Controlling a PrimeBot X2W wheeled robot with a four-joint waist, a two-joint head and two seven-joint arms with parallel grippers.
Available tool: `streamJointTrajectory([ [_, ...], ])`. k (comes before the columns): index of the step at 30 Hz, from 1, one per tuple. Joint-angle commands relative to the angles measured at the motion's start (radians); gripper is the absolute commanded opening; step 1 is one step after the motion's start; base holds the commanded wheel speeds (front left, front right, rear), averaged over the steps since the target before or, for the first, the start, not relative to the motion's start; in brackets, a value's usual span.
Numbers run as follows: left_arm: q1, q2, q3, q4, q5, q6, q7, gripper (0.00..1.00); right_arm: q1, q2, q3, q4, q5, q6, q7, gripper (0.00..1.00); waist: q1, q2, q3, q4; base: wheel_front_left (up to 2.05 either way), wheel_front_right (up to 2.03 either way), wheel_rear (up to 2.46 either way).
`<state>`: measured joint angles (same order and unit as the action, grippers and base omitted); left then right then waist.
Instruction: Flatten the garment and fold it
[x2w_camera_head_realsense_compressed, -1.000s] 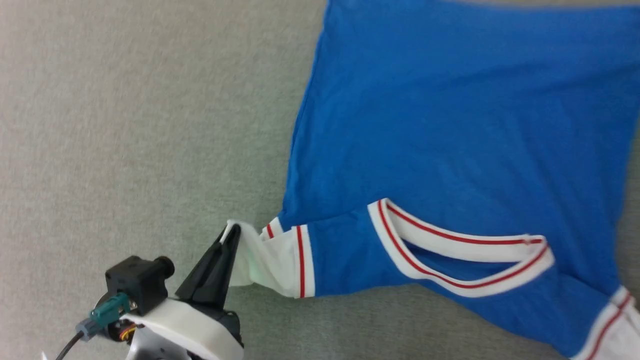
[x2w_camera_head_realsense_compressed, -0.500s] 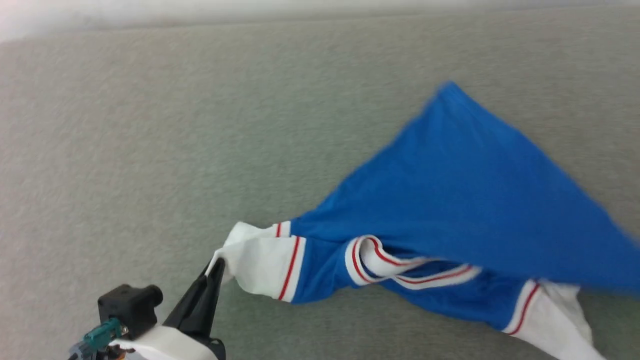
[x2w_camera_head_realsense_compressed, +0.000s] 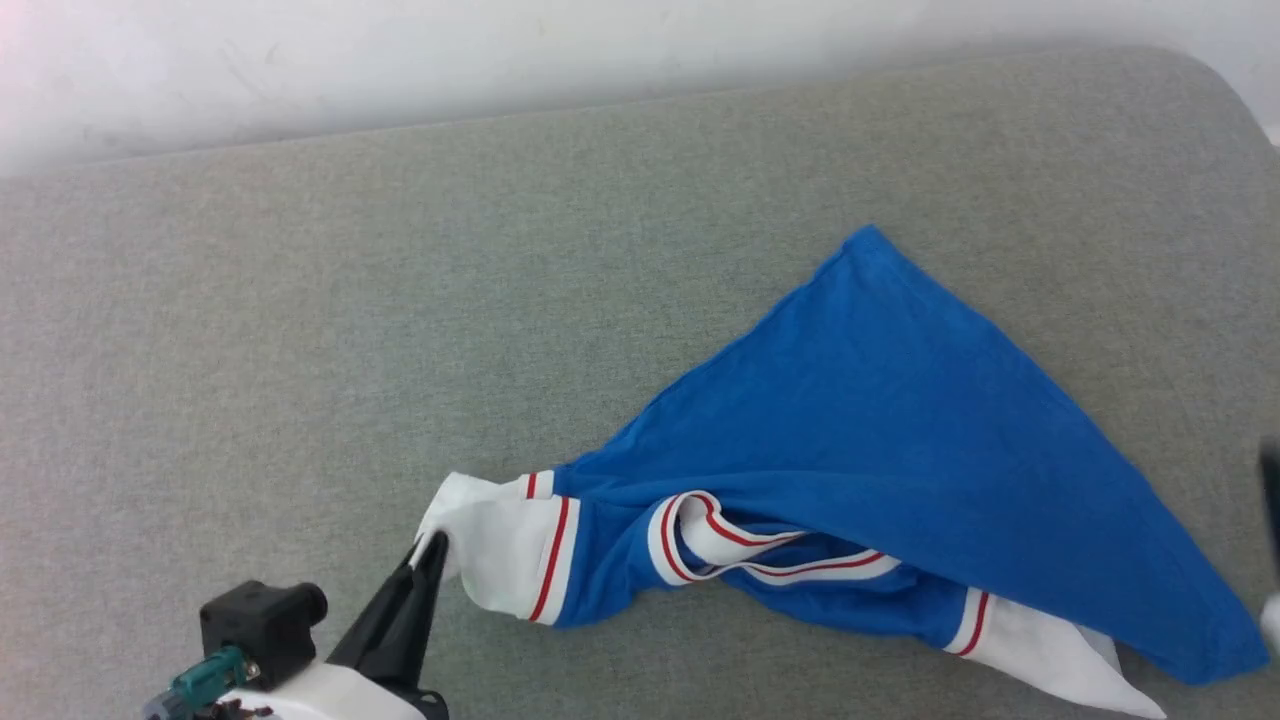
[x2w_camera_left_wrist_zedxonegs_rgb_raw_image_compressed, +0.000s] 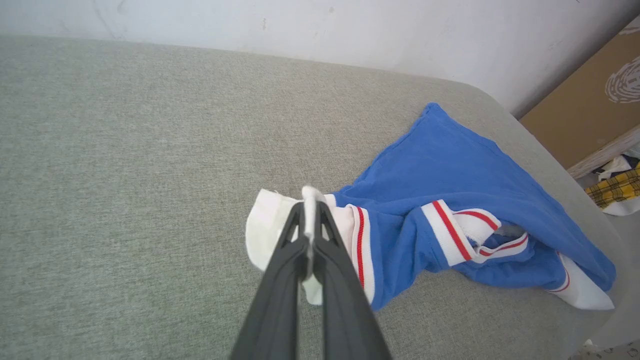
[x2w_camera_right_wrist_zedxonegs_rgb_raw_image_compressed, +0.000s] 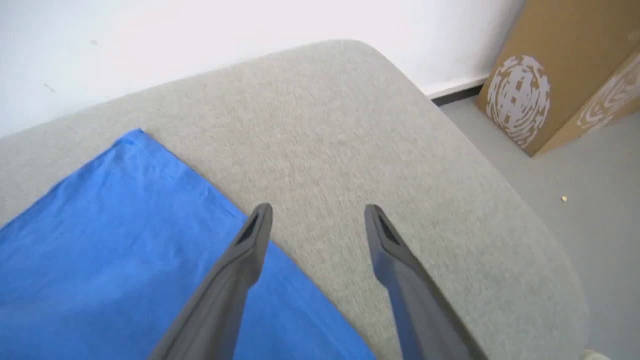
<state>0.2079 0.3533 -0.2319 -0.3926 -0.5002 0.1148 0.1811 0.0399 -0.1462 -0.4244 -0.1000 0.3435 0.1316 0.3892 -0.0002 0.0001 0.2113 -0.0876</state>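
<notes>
So the garment (x2w_camera_head_realsense_compressed: 880, 420) is lying on the right half of the grey cushion (x2w_camera_head_realsense_compressed: 300, 350) and it's nowhere near flat. It's more of a crumpled triangle: one blue corner points toward the wall (x2w_camera_head_realsense_compressed: 400, 60), the body is doubled over on itself, and the striped collar (x2w_camera_head_realsense_compressed: 720, 540) is scrunched along the near edge, with the white sleeve ends (x2w_camera_head_realsense_compressed: 495, 555) sticking out left and right. Can't see any chest lettering, so my guess is it's face down or tucked under. The left gripper (x2w_camera_left_wrist_zedxonegs_rgb_raw_image_compressed: 310, 202) is clamped tight on the white end of the left-hand sleeve, which looks lifted a little. The right gripper (x2w_camera_right_wrist_zedxonegs_rgb_raw_image_compressed: 317, 212) has its fingers spread wide with nothing between them, hovering over the blue edge and bare cushion near the cushion's rounded corner. A cardboard box (x2w_camera_right_wrist_zedxonegs_rgb_raw_image_compressed: 550, 85) stands on the floor (x2w_camera_right_wrist_zedxonegs_rgb_raw_image_compressed: 575, 200) past it. Progress-wise I'd call it early: flattening isn't done and no proper fold has been made, so spreading it out and all the folding are left
</notes>
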Motion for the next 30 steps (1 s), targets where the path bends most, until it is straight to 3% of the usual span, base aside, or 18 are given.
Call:
streamJointTrajectory([
  [1,-0.002,0.0,-0.005,0.002,0.001,-0.007,-0.004,0.0,-0.057,-0.036,0.021,-0.04,0.017,-0.001,0.015,1.0,0.0002,-0.0001,0.008,0.014,0.0,0.0,0.0],
  [7,-0.044,-0.014,-0.034,0.002,0.015,-0.016,-0.01,0.0,-0.301,-0.197,0.204,-0.123,0.069,-0.001,0.167,1.0,0.0002,-0.0001,0.064,0.072,0.0,0.0,0.0],
  [12,-0.091,-0.028,-0.065,0.005,0.027,-0.027,-0.009,0.0,-0.517,-0.252,0.332,-0.014,0.083,-0.001,0.347,1.0,0.0002,-0.0001,0.13,0.133,0.0,0.0,0.0],
  [18,-0.164,-0.063,-0.109,0.033,0.035,-0.046,-0.02,0.0,-0.664,-0.259,0.355,0.154,0.053,-0.001,0.429,1.0,0.0002,-0.0001,0.212,0.228,0.0,0.0,0.0],
  [30,-0.262,-0.118,-0.174,0.112,0.04,-0.082,-0.045,0.0,-0.675,-0.303,0.402,0.327,0.043,-0.001,0.488,1.0,0.0002,-0.0001,0.302,0.338,0.0,0.0,0.0],
])
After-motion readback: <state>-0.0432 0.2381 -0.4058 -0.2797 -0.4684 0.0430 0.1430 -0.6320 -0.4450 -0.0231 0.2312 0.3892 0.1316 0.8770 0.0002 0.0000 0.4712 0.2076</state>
